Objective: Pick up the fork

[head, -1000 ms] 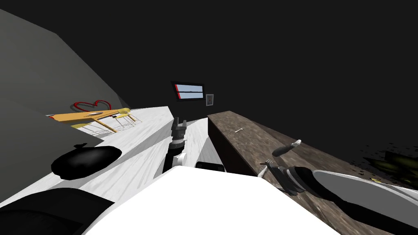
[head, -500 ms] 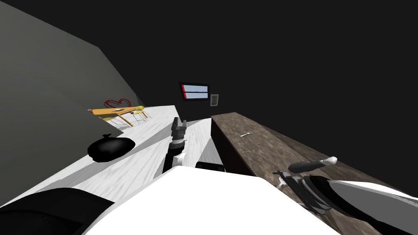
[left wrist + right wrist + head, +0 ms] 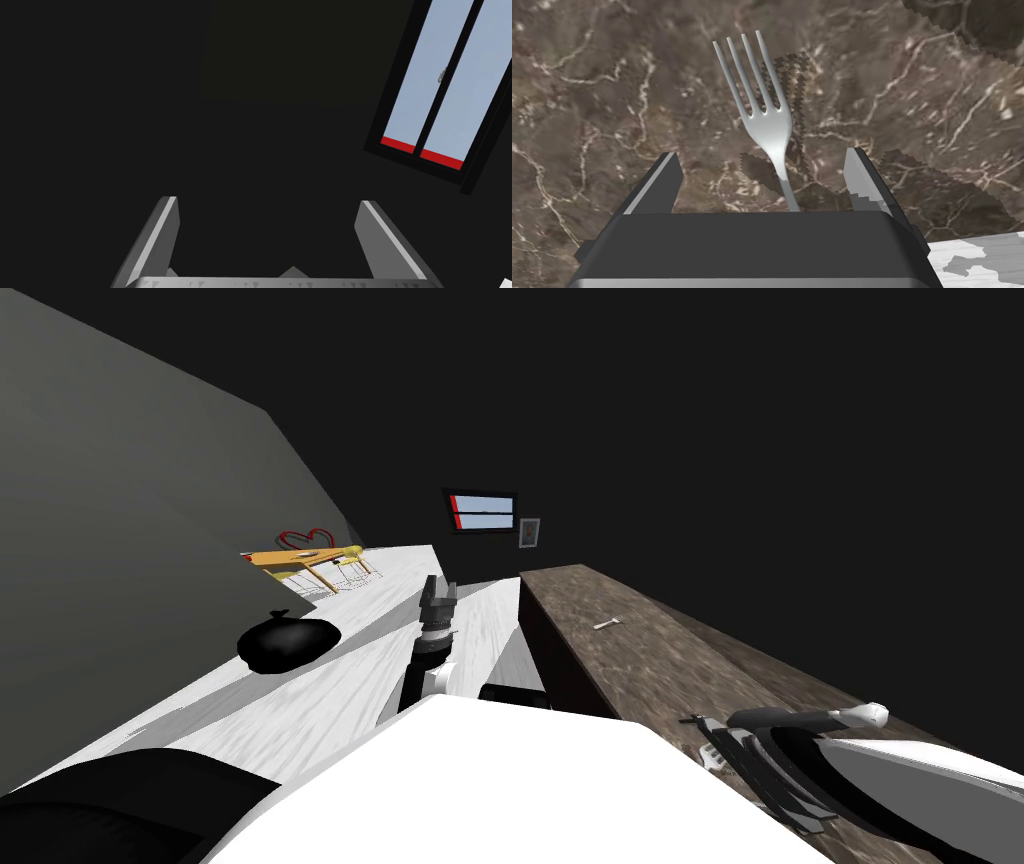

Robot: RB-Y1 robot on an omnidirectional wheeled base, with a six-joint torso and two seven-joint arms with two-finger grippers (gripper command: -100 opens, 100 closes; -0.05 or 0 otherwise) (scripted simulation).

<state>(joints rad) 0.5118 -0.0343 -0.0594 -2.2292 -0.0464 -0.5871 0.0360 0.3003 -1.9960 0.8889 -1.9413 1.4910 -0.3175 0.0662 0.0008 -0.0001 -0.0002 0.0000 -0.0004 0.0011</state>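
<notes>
The right gripper (image 3: 762,154) hangs over a brown, marble-veined counter (image 3: 587,100) at its near end, fingers spread wide and holding nothing. The fork (image 3: 766,122), pale grey metal, lies flat on the counter between those two fingers and touches neither; its neck runs in under the gripper's dark body and its four tines point away from it. Farther along the counter lies a small pale object (image 3: 607,624), too small to tell what. The left gripper (image 3: 438,590) is held out ahead over the white floor, beside the counter's edge, fingers wide apart and empty. Beyond lie a black sack (image 3: 288,643) on the floor and a yellow table (image 3: 305,556).
</notes>
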